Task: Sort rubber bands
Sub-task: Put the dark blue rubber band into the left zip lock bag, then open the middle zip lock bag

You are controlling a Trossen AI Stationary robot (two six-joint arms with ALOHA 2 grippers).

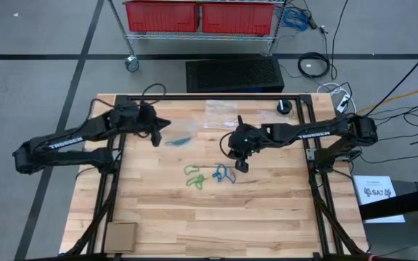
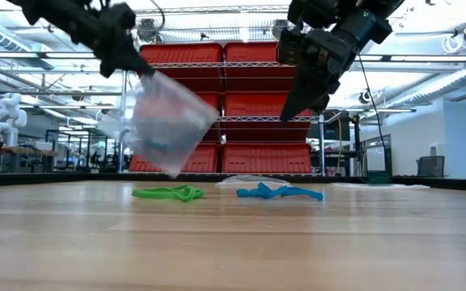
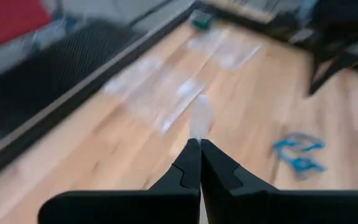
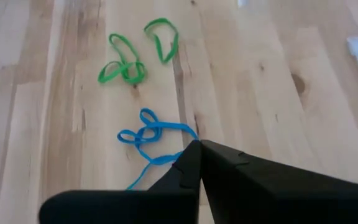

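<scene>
Green rubber bands [image 1: 194,176] and blue rubber bands [image 1: 223,174] lie loose on the wooden table near its middle; they also show in the low view as green [image 2: 168,193] and blue [image 2: 280,192]. My left gripper [image 1: 157,135] hovers over the far-left part of the table, shut on a clear plastic bag [image 2: 168,121] with something blue inside [image 1: 180,140]. My right gripper [image 1: 242,165] is shut and empty, raised above the table just right of the blue bands [image 4: 151,134]. No dark brownish bands show. My left gripper pinches the clear bag by its upper edge [image 3: 199,124] between the two shut fingers, slanting down from above. The bag is lifted clear of the table and hangs tilted below the fingers [image 2: 132,61].
More clear plastic bags [image 1: 223,110] lie on the far part of the table, with a small black round thing [image 1: 285,109] near the far right corner. A cardboard square [image 1: 120,235] sits at the near left corner. Bare wood lies in front of the bands.
</scene>
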